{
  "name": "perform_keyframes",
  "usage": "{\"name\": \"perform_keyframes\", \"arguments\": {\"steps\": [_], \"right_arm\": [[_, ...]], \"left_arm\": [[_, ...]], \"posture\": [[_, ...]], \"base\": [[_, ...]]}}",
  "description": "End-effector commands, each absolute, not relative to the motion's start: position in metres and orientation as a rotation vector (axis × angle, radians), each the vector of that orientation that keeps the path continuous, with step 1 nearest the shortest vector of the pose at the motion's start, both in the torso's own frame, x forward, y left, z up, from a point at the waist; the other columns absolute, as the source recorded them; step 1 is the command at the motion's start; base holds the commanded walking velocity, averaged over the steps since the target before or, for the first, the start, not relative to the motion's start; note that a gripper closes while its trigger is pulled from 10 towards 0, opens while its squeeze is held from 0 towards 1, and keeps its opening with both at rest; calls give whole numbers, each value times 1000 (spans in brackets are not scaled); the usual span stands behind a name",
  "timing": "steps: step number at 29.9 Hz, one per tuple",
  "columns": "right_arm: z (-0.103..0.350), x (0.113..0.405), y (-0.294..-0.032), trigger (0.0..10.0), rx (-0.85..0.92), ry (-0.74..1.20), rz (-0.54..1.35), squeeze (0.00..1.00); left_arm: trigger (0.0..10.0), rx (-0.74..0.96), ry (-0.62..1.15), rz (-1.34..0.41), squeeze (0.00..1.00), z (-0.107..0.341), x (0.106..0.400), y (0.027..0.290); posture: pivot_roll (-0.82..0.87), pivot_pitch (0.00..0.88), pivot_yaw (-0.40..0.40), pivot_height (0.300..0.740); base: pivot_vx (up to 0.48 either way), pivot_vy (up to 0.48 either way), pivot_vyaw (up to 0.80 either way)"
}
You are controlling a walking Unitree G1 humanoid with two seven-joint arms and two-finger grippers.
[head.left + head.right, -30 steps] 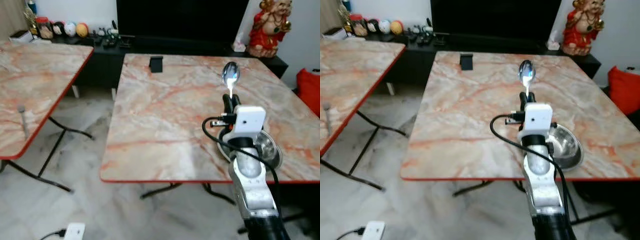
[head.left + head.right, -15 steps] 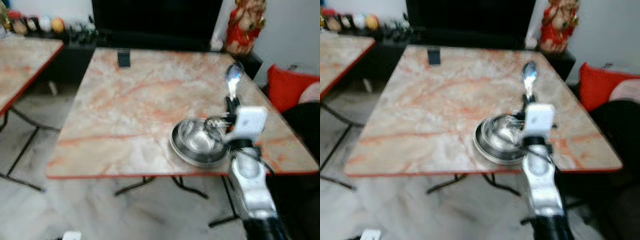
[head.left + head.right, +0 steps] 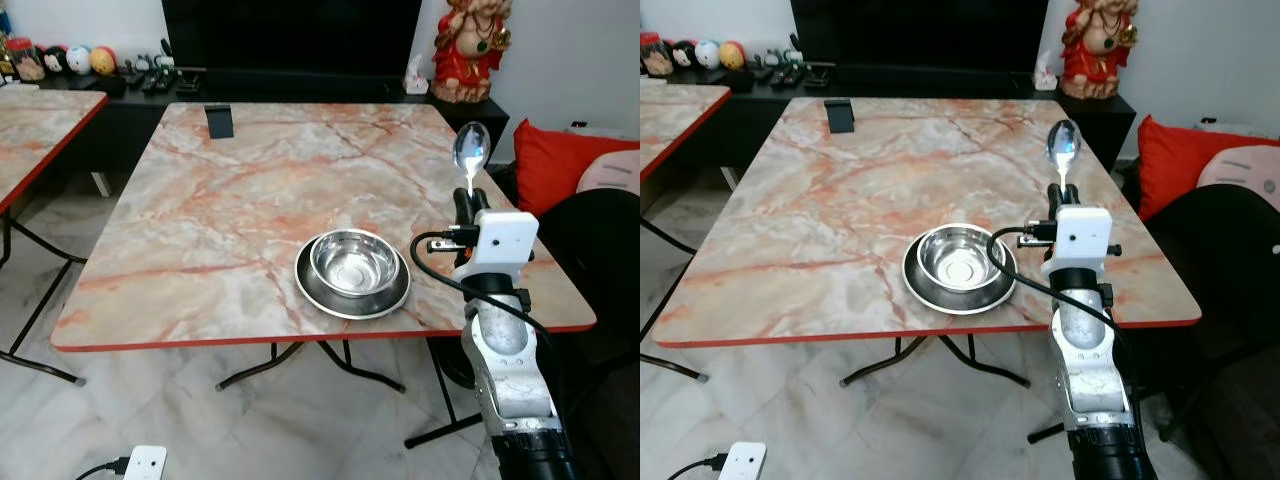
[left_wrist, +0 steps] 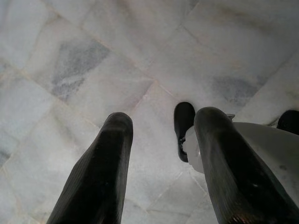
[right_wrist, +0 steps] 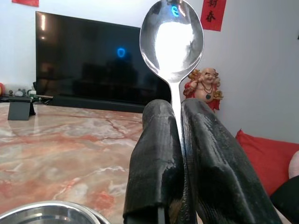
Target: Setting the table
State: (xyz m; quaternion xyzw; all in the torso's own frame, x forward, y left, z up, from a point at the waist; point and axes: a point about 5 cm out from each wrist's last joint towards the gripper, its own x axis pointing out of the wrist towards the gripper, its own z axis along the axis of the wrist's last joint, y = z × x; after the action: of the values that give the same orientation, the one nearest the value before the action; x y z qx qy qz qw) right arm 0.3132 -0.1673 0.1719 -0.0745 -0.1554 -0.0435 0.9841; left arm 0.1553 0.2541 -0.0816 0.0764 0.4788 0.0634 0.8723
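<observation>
Right gripper (image 3: 463,200) is clamped on the spoon (image 3: 470,152) handle, fingers pressed together around it, spoon upright with the bowl end sticking up above the fingertips. Gripper sits over the right edge of the marble table (image 3: 200,230), near the front right corner. Steel bowl (image 3: 354,264) sits in a steel plate (image 3: 352,292) on the table near the front edge, just left of the gripper and lower than the spoon, not touching it. Small black stand (image 3: 218,121) at the far left of the table. Left gripper (image 4: 161,158) hangs over the marble floor (image 4: 93,60), fingers apart, nothing between them
</observation>
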Motion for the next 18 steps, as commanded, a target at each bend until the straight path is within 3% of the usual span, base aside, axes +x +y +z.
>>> {"name": "perform_keyframes", "arguments": {"steps": [1, 8, 18], "right_arm": [[178, 315, -173, 10000, -148, -330, -108, 0], [176, 318, -194, 10000, -115, -285, -194, 0], [175, 319, -189, 10000, -104, -277, -185, 0]], "left_arm": [[10000, 151, 1005, 130, 0, -82, 154, 254], [10000, 151, 1011, 138, 0, -82, 152, 256], [10000, 150, 1010, 140, 0, -82, 152, 258]], "posture": [[62, 0, -59, 728], [62, 0, -63, 728], [65, 0, -62, 728]], "base": [[0, 0, 0], [0, 0, 0], [276, 0, 0]]}}
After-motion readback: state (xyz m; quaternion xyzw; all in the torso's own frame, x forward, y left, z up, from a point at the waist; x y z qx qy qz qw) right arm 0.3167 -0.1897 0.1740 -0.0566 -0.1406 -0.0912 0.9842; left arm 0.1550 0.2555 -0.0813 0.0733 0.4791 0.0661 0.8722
